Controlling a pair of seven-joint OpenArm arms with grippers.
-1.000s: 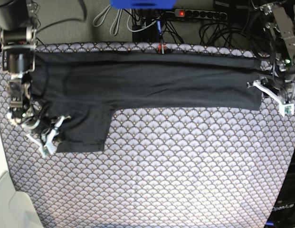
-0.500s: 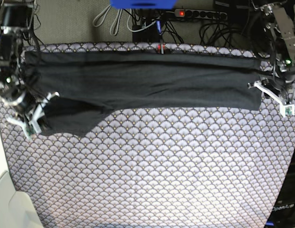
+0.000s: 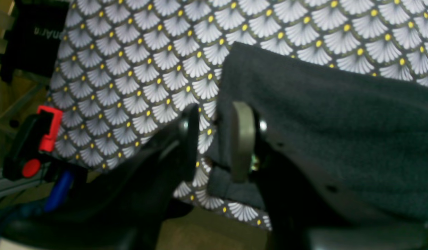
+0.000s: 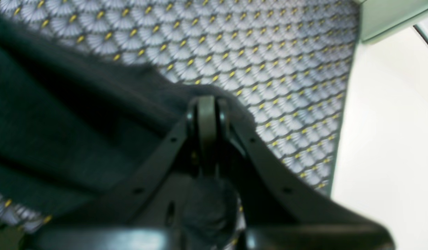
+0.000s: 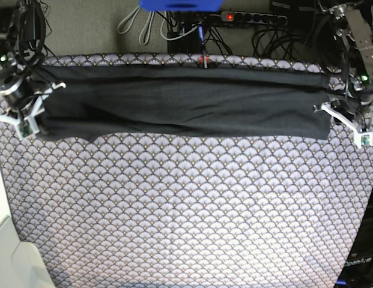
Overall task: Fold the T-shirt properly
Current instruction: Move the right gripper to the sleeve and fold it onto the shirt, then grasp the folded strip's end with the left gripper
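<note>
The dark charcoal T-shirt (image 5: 186, 102) lies as a long folded band across the far part of the scallop-patterned tablecloth (image 5: 192, 210). My right gripper (image 5: 25, 118) is at the band's left end. In the right wrist view, the right gripper (image 4: 207, 104) is shut on a pinch of T-shirt fabric (image 4: 61, 121). My left gripper (image 5: 347, 124) is at the band's right end. In the left wrist view, the left gripper (image 3: 215, 139) is open, and the T-shirt's (image 3: 338, 121) corner edge lies between its jaws.
A power strip (image 5: 252, 18), cables and a blue object (image 5: 180, 5) sit behind the table's far edge. A white surface (image 5: 12, 258) borders the lower left. A red and black clamp (image 3: 47, 128) sits at the table edge by the left arm.
My right gripper has carried the sleeve up and back from the lower left onto the band. The hanging sleeve part no longer sticks out. The left arm has not moved.
</note>
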